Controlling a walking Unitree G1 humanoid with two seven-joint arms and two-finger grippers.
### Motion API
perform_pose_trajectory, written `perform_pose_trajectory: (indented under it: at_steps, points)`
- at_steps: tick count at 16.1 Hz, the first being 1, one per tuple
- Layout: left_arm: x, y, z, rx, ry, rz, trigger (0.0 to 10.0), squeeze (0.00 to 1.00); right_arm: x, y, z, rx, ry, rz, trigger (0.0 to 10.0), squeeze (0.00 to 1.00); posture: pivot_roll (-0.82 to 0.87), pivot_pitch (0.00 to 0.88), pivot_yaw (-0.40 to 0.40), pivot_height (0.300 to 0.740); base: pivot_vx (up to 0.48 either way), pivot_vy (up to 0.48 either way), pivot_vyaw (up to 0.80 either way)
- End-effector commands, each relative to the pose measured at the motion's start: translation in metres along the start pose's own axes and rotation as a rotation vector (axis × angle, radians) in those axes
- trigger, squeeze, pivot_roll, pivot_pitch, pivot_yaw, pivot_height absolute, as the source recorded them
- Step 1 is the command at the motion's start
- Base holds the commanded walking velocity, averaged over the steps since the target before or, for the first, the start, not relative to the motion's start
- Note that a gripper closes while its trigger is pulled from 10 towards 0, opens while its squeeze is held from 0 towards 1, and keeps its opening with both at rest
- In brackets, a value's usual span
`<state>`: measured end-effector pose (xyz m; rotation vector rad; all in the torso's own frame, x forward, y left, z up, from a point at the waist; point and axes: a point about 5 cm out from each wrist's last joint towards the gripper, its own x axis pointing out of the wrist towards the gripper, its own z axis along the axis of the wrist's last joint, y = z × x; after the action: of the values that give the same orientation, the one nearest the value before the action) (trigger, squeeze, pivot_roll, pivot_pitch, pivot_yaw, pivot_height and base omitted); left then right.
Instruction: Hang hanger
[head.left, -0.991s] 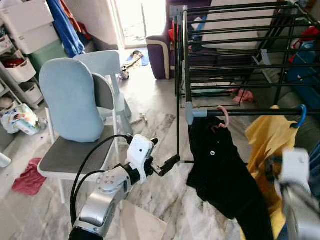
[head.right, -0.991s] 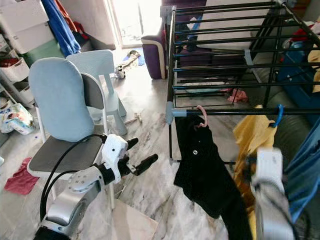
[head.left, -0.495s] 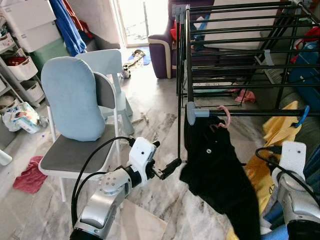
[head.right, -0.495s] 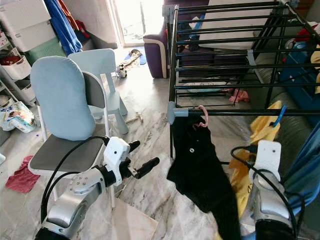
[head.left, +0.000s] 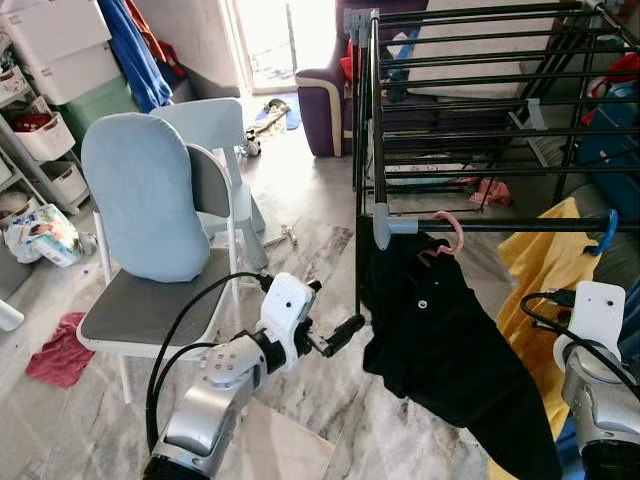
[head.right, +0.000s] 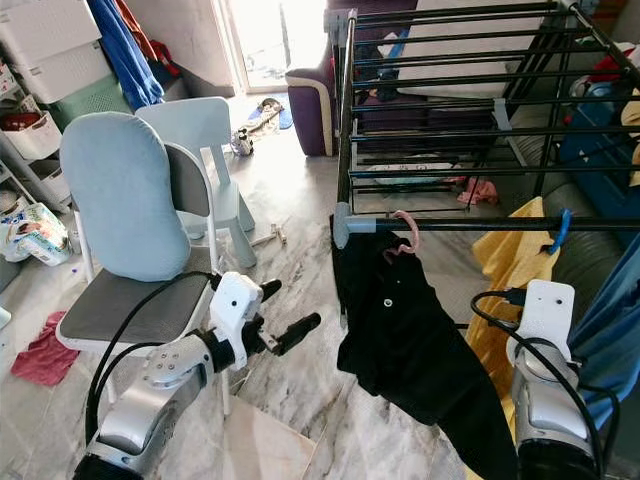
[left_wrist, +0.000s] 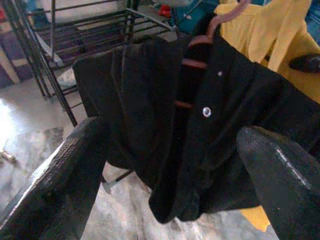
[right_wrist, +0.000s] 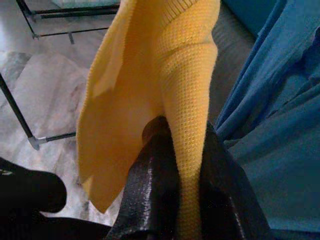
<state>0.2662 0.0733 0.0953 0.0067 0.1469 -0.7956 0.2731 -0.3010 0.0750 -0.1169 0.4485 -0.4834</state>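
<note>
The pink hanger (head.left: 447, 232) is already hanging on the rail (head.left: 500, 226), seemingly done; left hand (left_wrist: 170, 150) is gaping wide, right hand (right_wrist: 175, 165) pinching yellow cloth (right_wrist: 150, 85).

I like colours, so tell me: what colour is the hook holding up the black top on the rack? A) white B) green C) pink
C: the black top hangs from a pink hook curled over the rack's black rail.
</note>
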Motion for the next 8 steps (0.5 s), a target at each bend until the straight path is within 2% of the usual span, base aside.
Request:
perform_pose_trajectory:
  at_steps: [1, 4, 5, 7, 8]
  points:
    - [0.001, 0.005, 0.003, 0.019, -0.007, 0.043, 10.0, 0.00, -0.001, 0.002, 0.007, 0.007, -0.048, 0.003, 0.0, 0.00, -0.21, 0.000, 0.084, 0.740, 0.000, 0.000, 0.00]
    - [0.000, 0.010, 0.001, 0.009, -0.017, 0.113, 10.0, 0.00, -0.020, 0.000, 0.035, 0.043, -0.273, -0.026, 0.0, 0.00, -0.23, 0.000, 0.080, 0.740, 0.000, 0.000, 0.00]
    - [0.000, 0.012, 0.001, 0.020, -0.017, 0.122, 10.0, 0.00, -0.035, -0.001, 0.040, 0.055, -0.340, -0.041, 0.0, 0.00, -0.23, 0.000, 0.086, 0.740, 0.000, 0.000, 0.00]
    - [0.001, 0.015, 0.003, 0.032, -0.023, 0.135, 10.0, 0.00, -0.051, -0.001, 0.040, 0.050, -0.395, -0.027, 0.0, 0.00, -0.24, 0.000, 0.094, 0.740, 0.000, 0.000, 0.00]
    - [0.003, 0.011, 0.002, 0.038, -0.023, 0.140, 10.0, 0.00, -0.067, 0.002, 0.015, 0.002, -0.353, 0.020, 9.5, 0.00, -0.25, 0.000, 0.096, 0.740, 0.000, 0.000, 0.00]
